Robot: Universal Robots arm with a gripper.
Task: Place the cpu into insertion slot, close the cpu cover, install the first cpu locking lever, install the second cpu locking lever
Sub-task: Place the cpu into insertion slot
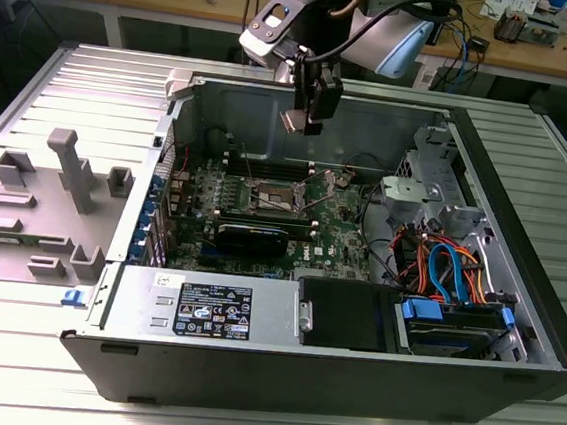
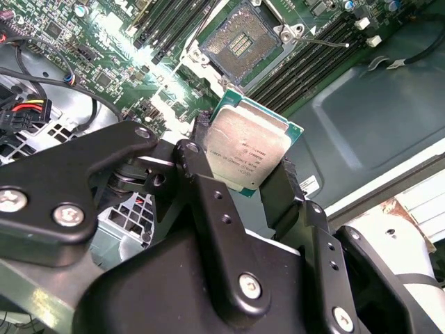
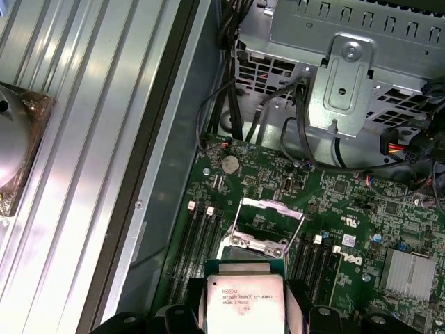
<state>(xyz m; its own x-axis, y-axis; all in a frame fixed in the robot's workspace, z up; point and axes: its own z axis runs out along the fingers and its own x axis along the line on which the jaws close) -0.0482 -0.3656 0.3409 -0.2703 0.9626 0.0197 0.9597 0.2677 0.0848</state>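
My gripper [image 1: 306, 114] hangs above the open computer case, shut on the cpu [image 1: 292, 121], a small silver-topped square chip with a green edge. In both wrist views the cpu [image 2: 245, 146] [image 3: 243, 303] sits clamped between the two black fingers [image 2: 200, 154]. The insertion slot [image 1: 276, 194] lies below on the green motherboard [image 1: 347, 234]. Its dark centre [image 2: 242, 38] is bare, well apart from the chip. The cpu cover [image 3: 268, 221], a thin silver frame, stands tilted up and open behind the slot. A thin wire lever [image 2: 327, 43] sticks out beside the socket.
A grey power supply [image 1: 214, 311] and a drive bay with blue and orange cables [image 1: 448, 279] fill the case's near side. The case walls [image 1: 372, 131] ring the board. Memory slots [image 3: 198, 236] flank the socket. A grey fixture block [image 1: 66, 177] stands at the exterior view's left.
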